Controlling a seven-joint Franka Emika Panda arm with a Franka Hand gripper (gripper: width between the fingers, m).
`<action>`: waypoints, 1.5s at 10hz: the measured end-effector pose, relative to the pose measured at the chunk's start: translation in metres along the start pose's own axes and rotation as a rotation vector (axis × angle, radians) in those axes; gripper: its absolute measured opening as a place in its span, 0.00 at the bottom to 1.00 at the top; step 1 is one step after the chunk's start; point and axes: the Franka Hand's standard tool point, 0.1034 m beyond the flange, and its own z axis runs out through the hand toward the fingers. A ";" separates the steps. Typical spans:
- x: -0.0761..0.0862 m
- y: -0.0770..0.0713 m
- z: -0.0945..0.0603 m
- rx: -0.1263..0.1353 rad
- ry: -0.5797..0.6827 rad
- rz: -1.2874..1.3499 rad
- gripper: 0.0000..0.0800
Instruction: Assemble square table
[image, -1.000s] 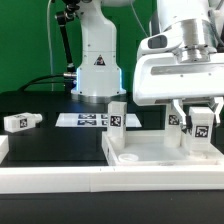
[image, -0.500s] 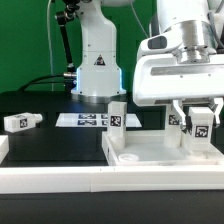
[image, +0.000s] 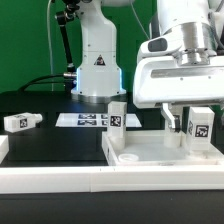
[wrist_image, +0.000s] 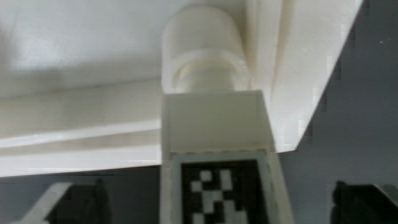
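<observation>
1. Nearest the camera in the exterior view, the long white rail (image: 60, 180) runs along the front edge of the black work surface (image: 50, 142).
2. Directly behind the rail lies the tabletop slab (image: 160, 152), flat, white, on the exterior view's right half. A round recess shows near its front corner.
3. Two legs stand upright on the slab.
   - The corner leg (image: 118, 114) stands at the slab's far corner on the exterior view's left, tag facing the camera, well apart from the arm.
   - The second leg (image: 200, 124) stands at the exterior view's right, directly under the gripper (image: 196, 122).
4. Gripper state: spread. In the wrist view the gripper (wrist_image: 214, 205) straddles the second leg (wrist_image: 217, 140), and its dark fingers (wrist_image: 63, 203) stand off to either side with a visible gap to the leg. Neither finger touches it. The leg's rounded far end meets the tabletop slab (wrist_image: 89, 100). Whether it is fully seated cannot be told.
5. Farther back, at the exterior view's left, the loose leg (image: 20, 121) lies on its side on the work surface, well apart from the slab.
6. The marker board (image: 85, 120) lies flat between the loose leg and the corner leg.
7. Farthest back stands the white arm base (image: 97, 62), before a green backdrop.
</observation>
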 end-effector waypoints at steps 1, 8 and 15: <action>0.000 0.000 0.000 0.000 0.000 0.000 0.80; 0.018 -0.004 -0.018 0.030 -0.059 0.018 0.81; 0.012 0.009 -0.008 0.084 -0.487 0.045 0.81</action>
